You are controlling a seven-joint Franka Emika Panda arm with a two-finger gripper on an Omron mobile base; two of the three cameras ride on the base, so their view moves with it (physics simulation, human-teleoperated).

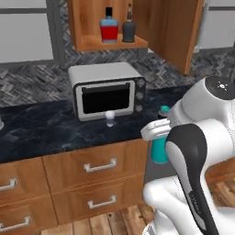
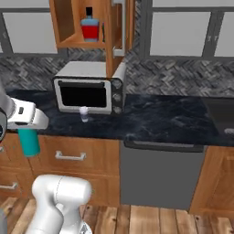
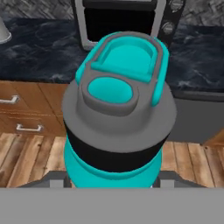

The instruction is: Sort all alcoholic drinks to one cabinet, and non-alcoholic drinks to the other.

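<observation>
teal bottle [image 3: 117, 118] hangs upright in the gripper [image 1: 158, 131], fingers clamped on its sides, out in front of the dark counter [image 1: 41, 126]. blue bottle [image 1: 109, 28] and near-black bottle [image 1: 128, 27] stand in the open wall cabinet [image 1: 87, 23]; small cup [image 1: 109, 118] sits before the toaster oven [image 1: 105, 89].

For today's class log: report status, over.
Gripper shut on slim teal bottle, held off the counter. Blue bottle with red label and near-black bottle in open wooden cabinet. Small pale cup on dark counter.
</observation>
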